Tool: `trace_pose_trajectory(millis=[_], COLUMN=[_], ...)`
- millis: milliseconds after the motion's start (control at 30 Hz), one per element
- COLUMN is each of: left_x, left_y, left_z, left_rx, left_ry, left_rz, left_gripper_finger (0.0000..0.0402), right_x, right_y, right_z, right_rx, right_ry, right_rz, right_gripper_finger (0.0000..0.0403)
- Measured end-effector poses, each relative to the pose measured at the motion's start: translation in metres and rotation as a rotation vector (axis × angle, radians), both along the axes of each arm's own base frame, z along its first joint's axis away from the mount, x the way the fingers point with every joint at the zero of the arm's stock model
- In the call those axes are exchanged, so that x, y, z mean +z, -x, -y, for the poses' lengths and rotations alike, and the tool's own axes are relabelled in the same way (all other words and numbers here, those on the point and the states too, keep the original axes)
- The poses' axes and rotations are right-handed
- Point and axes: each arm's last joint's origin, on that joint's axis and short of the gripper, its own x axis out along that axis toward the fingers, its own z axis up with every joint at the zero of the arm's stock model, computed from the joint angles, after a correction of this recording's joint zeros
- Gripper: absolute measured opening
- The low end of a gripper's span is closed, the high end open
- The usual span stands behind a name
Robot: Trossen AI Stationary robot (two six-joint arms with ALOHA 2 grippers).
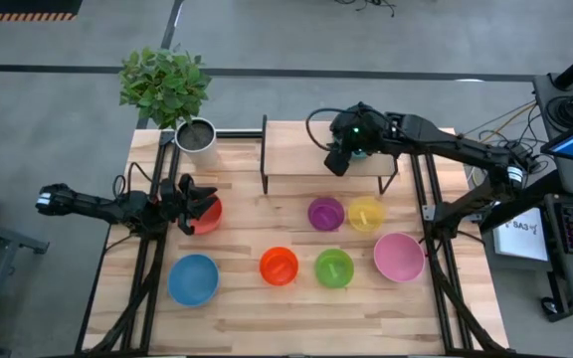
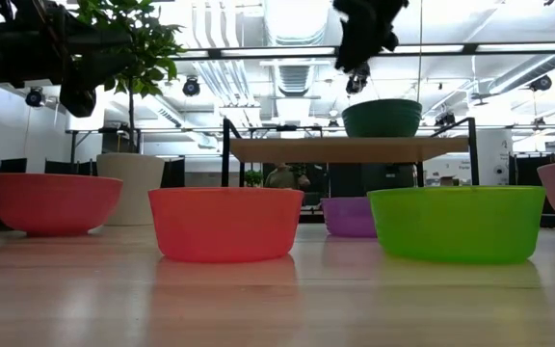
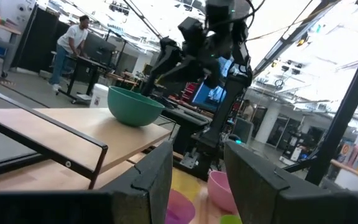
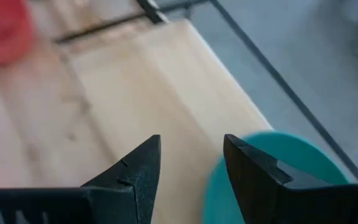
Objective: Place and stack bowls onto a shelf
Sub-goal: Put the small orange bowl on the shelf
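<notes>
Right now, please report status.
Right gripper open above teal bowl, bowl on shelf. Left gripper high above red bowl. No obstruction.

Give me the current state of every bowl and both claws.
teal bowl: upright on shelf, released
red bowl: on table, left claw over its rim
blue, orange, green, pink, purple, yellow bowls: on table, unstacked
right claw: open, above teal bowl
left claw: open

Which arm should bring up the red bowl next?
Left, likely. The left tool hovers well above the red bowl on the table's left. The right tool hangs open above the shelf, over the teal bowl standing there, far from the red one.
</notes>
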Motion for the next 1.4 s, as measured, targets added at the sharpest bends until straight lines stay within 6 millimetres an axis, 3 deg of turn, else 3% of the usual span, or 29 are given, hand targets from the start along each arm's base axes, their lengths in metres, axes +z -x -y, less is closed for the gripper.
trace_pose_trajectory(millis=[200, 333, 467, 567, 833, 1033, 1200, 1400], left_x=[-0.003, -0.018, -0.029, -0.025, 0.029, 0.07, 0.092, 0.102], left_y=[-0.002, -0.007, -0.014, -0.019, -0.038, -0.062, -0.086, -0.109], left_z=[0.001, 0.005, 0.012, 0.017, 0.024, 0.031, 0.044, 0.057], left_rx=[-0.049, -0.105, -0.154, -0.17, -0.169, -0.174, -0.211, -0.229], left_ry=[0.115, 0.245, 0.355, 0.302, 0.151, 0.113, 0.05, 0.013], left_rz=[-0.003, -0.091, -0.179, -0.156, -0.057, -0.114, -0.232, -0.339], left_gripper_finger=[0.0129, 0.0129, 0.0129, 0.0129, 0.0129, 0.0129, 0.0129, 0.0129], right_x=[0.017, 0.029, 0.034, 0.034, 0.054, 0.059, 0.049, 0.024], right_y=[0.003, 0.006, 0.006, 0.011, 0.042, 0.059, 0.065, 0.074], right_z=[-0.008, -0.02, -0.057, -0.093, -0.156, -0.177, -0.195, -0.21], right_rx=[0.029, 0.146, 0.339, 0.494, 0.675, 0.741, 0.823, 0.822], right_ry=[-0.089, -0.137, -0.099, -0.058, -0.046, -0.07, -0.087, -0.078], right_rz=[0.176, 0.265, 0.252, 0.236, 0.352, 0.375, 0.314, 0.243], right_gripper_finger=[0.0151, 0.0141, 0.0128, 0.0117, 0.0086, 0.0067, 0.0056, 0.0052])
